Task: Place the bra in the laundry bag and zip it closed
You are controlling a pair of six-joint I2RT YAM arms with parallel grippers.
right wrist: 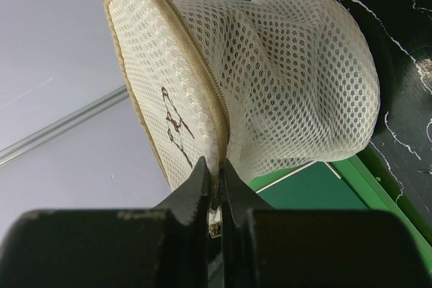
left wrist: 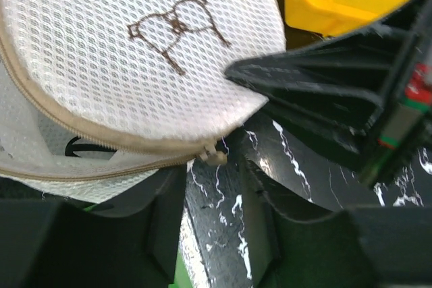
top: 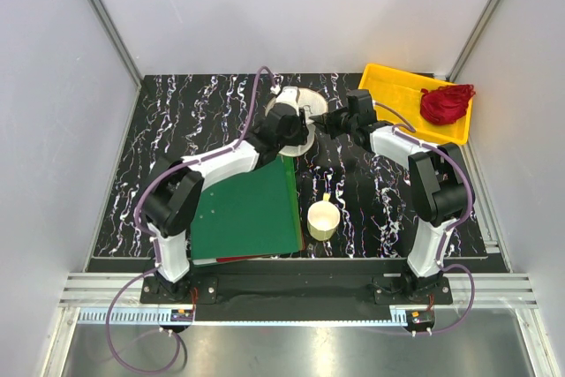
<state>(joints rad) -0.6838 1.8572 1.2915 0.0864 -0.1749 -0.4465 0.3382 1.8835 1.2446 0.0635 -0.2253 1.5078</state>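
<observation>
The laundry bag (top: 303, 100), a cream-white mesh drum, sits at the table's back middle, between my two grippers. In the left wrist view its round face (left wrist: 121, 52) carries a small brown bra mark, and the rim zipper gapes on the left. A black strap of the bra (left wrist: 75, 145) shows inside that gap. The zipper pull (left wrist: 216, 156) hangs just above my left gripper (left wrist: 214, 190), which is open with only table between its fingers. My right gripper (right wrist: 219, 170) is shut on the bag's zipper rim (right wrist: 217, 112), holding the face upright.
A yellow tray (top: 402, 94) at the back right holds a red garment (top: 446, 103). A cream cup (top: 322, 220) stands in the near middle. A green board (top: 247, 209) lies under the left arm.
</observation>
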